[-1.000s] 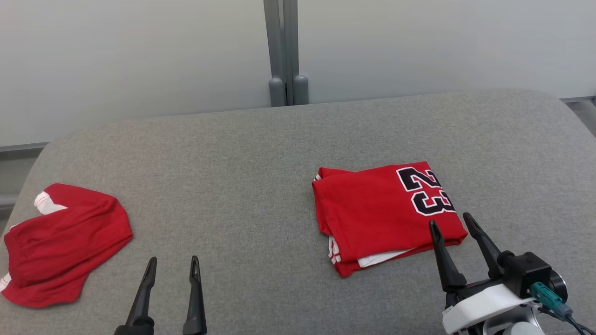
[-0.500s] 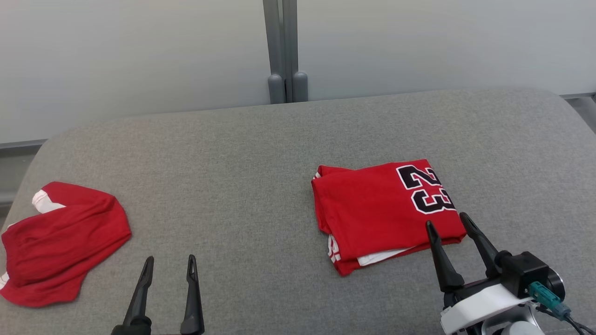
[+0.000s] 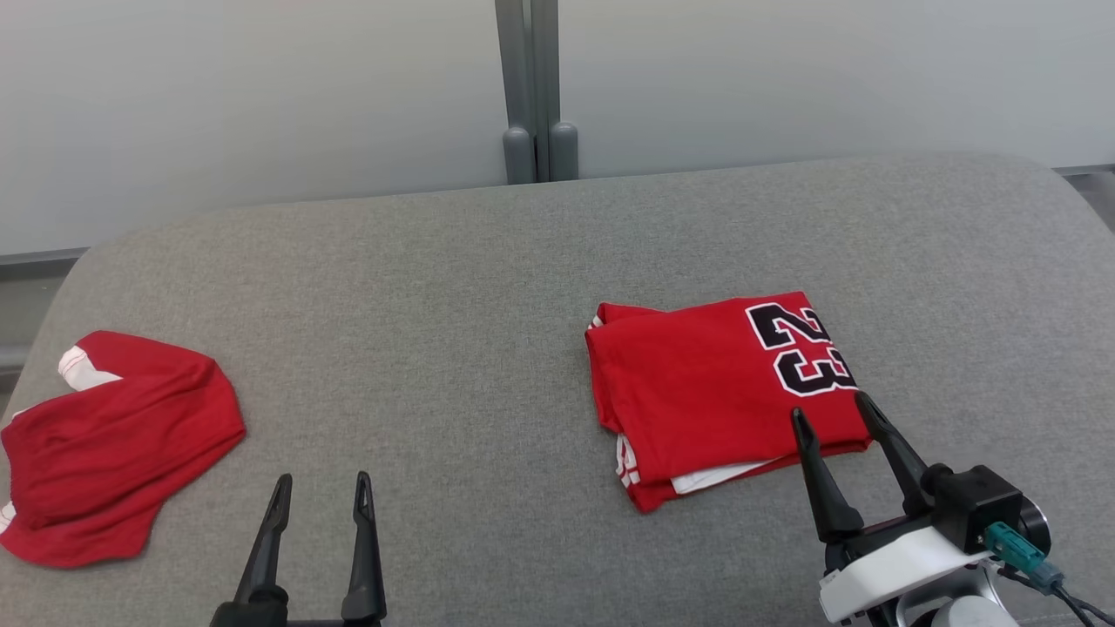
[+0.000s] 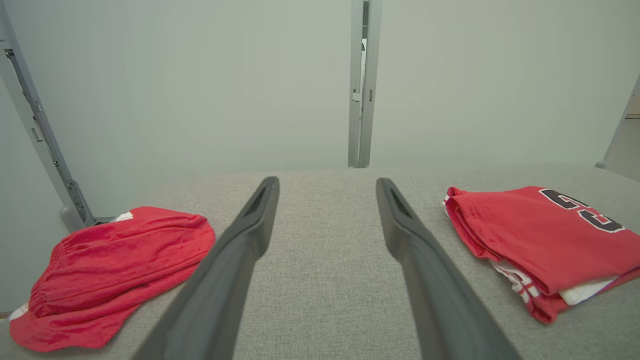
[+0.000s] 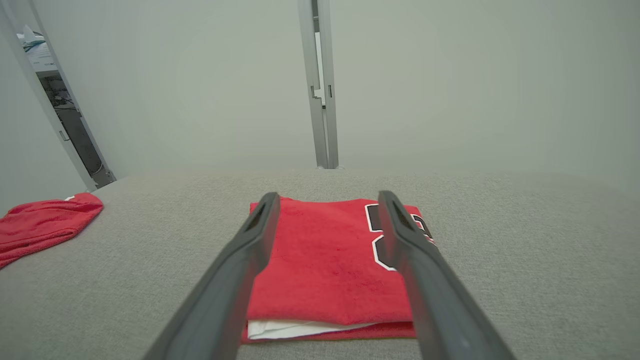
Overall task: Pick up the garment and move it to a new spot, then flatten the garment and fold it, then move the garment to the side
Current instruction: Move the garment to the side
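As the head camera looks down, a grey fabric-covered desk (image 3: 453,287) is seen, backed by pale wall panels (image 3: 244,104) and a grey post (image 3: 531,87). The red jersey (image 3: 714,392), folded, number 23 uppermost, is noted right of centre. Crumpled red shorts (image 3: 113,444) are noted at the far left edge, well apart from it. The left pincer (image 3: 322,483) is held over bare desk between the two, fingers spread, nothing gripped. The right pincer (image 3: 829,407) is seen at the jersey's near right corner, fingers spread, nothing gripped.

Left wrist view: left pincer (image 4: 327,181) spread wide and empty; bare desk (image 4: 325,280) between the fingers. Shorts (image 4: 115,265) lie left, jersey (image 4: 540,235) right, post (image 4: 362,85) straight ahead.

Right wrist view: right pincer (image 5: 328,195) spread and empty, the jersey (image 5: 325,265) framed between and beneath its fingers, a white layer showing at the near fold. The fingers do not touch it. Shorts (image 5: 45,222) are noted far left.
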